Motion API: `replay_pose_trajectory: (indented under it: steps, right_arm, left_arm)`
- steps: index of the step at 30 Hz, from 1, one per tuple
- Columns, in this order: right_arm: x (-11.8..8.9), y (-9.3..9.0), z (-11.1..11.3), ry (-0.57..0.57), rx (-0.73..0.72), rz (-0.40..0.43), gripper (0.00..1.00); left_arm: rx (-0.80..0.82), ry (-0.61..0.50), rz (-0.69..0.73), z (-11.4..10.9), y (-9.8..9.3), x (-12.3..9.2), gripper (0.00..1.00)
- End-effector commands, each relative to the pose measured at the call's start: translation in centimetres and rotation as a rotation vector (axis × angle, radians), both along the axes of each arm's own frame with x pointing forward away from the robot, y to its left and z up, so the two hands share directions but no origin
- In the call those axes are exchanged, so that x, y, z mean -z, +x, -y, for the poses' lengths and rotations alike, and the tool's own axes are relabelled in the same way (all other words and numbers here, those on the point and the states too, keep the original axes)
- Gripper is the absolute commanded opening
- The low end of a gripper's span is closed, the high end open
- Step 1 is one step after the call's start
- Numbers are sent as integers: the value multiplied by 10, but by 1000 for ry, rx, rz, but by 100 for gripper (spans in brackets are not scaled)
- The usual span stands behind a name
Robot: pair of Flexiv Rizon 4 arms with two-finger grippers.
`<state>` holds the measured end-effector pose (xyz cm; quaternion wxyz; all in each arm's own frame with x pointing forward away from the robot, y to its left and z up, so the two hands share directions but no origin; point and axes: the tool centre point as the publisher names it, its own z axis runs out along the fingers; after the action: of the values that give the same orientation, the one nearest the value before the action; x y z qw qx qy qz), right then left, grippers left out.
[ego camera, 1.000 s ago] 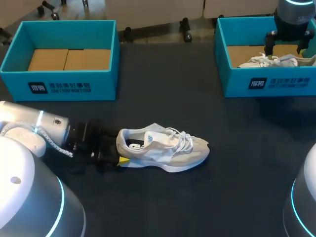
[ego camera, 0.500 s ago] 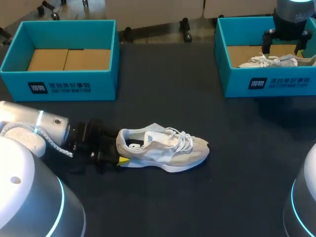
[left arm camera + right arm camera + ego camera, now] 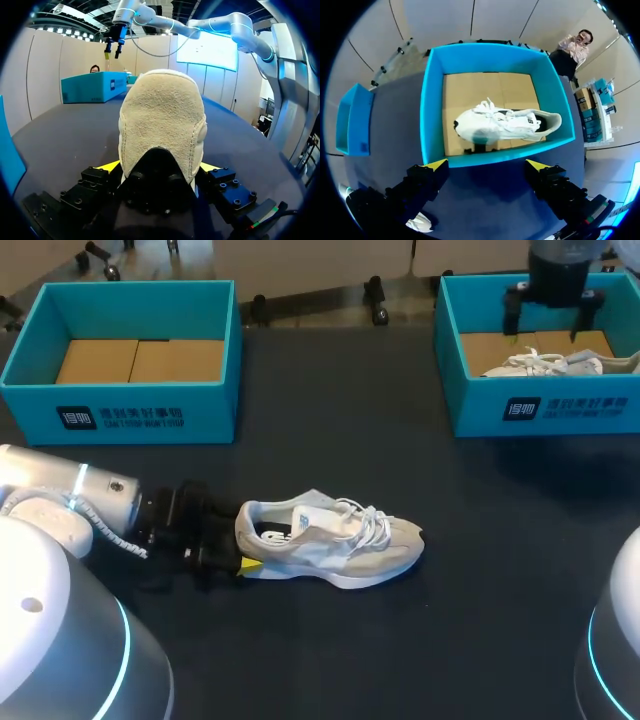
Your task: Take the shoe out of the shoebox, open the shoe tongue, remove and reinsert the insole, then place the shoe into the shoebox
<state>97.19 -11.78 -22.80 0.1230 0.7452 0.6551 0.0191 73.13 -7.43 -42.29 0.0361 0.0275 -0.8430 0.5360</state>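
I'm seeing the shoe (image 3: 330, 545) sitting on its sole on the dark surface (image 3: 480, 620), just off centre twd 7 o'clock, toe pointing to 3 o'clock, heel to 9. My L arm is lying low over the surface from 8 o'clock, and the left hand (image 3: 159, 167) is pinching the shoe's heel. In the L wrist cam the beige heel is filling the space btwn the two yellow tips, w/ one tip pressing each side. The left shoebox (image 3: 120, 415) is standing at 10 o'clock, well apart from the shoe, brown card showing on its floor. The right shoebox (image 3: 480, 400) is standing at 2 o'clock w/ a second shoe (image 3: 505, 124) sitting on its sole inside, laces up, along the wall nearest me. The right hand (image 3: 486, 164) is hanging above that box by its near wall, fingers spread wide, touching nothing. In the R wrist cam the second shoe is sitting ahead of the tips, not btwn them.
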Motion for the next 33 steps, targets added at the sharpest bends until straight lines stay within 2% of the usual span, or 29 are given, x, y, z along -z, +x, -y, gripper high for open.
replay_pose_trajectory:
  steps: [1, 10, 16, 33]
  right_arm:
    - [-2, -4, -23, -12, 14, -4, 100]
    - [-3, -25, -83, -7, 30, -26, 100]
    - [-2, -46, -126, 8, 44, -33, 100]
    - [10, -107, -210, 54, 75, -32, 100]
  left_arm:
    - [1, 4, -2, -1, 2, 1, 0]
    - [1, 4, -2, -1, 2, 1, 0]
    - [1, 4, -2, -1, 2, 1, 0]
    - [1, 4, -2, -1, 2, 1, 0]
